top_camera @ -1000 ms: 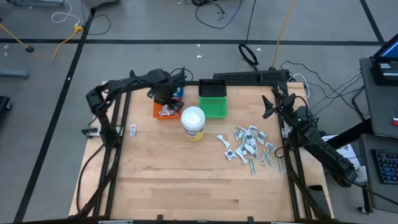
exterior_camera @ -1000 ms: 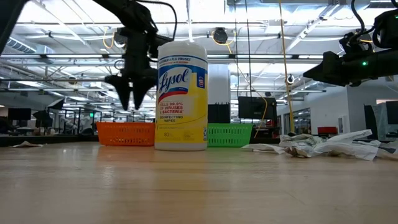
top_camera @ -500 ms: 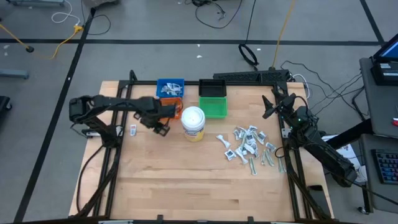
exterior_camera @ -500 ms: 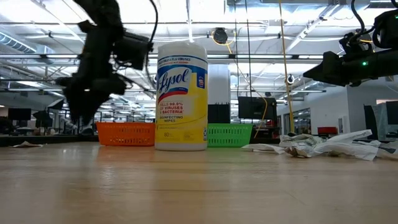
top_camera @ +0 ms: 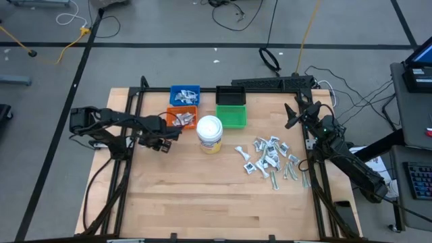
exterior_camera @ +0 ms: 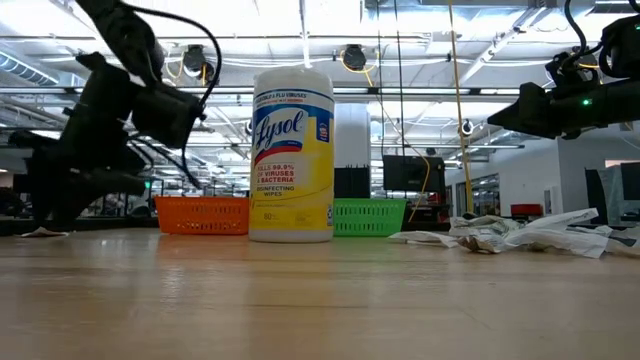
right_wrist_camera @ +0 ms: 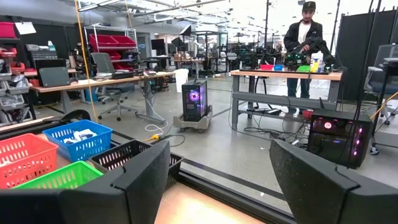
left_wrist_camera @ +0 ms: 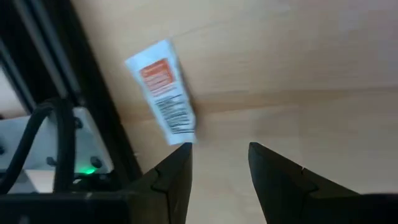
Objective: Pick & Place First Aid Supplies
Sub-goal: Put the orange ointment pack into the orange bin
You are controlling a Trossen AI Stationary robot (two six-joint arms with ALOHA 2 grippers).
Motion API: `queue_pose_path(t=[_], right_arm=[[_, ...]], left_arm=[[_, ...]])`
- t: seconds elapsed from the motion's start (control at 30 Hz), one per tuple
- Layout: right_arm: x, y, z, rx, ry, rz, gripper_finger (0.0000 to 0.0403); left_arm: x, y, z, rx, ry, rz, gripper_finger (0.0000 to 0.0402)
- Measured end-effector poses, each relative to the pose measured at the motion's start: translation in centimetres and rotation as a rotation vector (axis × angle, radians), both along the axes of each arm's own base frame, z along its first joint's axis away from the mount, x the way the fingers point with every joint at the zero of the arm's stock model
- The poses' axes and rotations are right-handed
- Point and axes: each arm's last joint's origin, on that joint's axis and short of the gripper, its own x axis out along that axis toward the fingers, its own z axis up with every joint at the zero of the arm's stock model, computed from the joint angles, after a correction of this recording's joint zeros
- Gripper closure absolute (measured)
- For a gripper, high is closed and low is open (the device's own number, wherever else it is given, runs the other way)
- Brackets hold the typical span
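1. High view: the left gripper (top_camera: 157,143) sits low over the wooden table (top_camera: 202,196) near its left edge, its arm stretched in from the left frame. A lone small packet (top_camera: 144,141) lies on the wood just left of it, touching nothing. Behind the gripper stand the orange bin (top_camera: 181,119) and the blue bin (top_camera: 184,95), both with packets inside, then the green bin (top_camera: 231,117) and black bin (top_camera: 230,96) farther right. The wipes jar (top_camera: 210,133) stands right of the gripper. The pile of first aid packets (top_camera: 270,156) lies well apart, at the table's right side, just in front of the right gripper (top_camera: 290,117), which waits above the right rear corner.

2. Low view: the left gripper (exterior_camera: 60,200) hangs blurred at the far left, close to the tabletop; the jar (exterior_camera: 292,152) stands mid-table with the orange bin (exterior_camera: 201,214) and green bin (exterior_camera: 369,216) behind it. The pile (exterior_camera: 510,233) spreads along the right — the right arm is raised above it.

3. Left wrist view: the gripper's two fingers (left_wrist_camera: 177,171) stand apart with bare wood between them, gripping nothing. The single packet (left_wrist_camera: 163,90) — white with an orange panel and print — lies flat just ahead of one fingertip, beside the black frame rail (left_wrist_camera: 93,106).

4. Right wrist view: the right gripper's fingers (right_wrist_camera: 146,180) are spread wide and empty. Beyond them show the bins, and a person (right_wrist_camera: 305,43) stands at a far bench in the room.
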Motion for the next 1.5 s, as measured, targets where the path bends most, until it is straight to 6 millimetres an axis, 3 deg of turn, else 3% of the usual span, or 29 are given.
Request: queue_pose_path(t=[0.57,0.9,1.23,1.5], right_arm=[[0.0,0.0,0.0,0.000,0.000,0.000,0.0132],[0.0,0.0,0.0,0.000,0.000,0.000,0.0133],[0.0,0.0,0.0,0.000,0.001,0.000,0.0129],[0.0,0.0,0.0,0.000,0.000,0.000,0.0129]], left_arm=[[-0.8,0.2,-1.1,0.104,0.018,0.043,0.0284],[-0.9,0.4,-1.2,0.104,0.021,0.054,0.0393],[-0.8,0.4,-0.9,0.077,0.007,0.043,0.0397],[-0.1,1.4,2.1,0.169,-0.011,0.075,0.0399]])
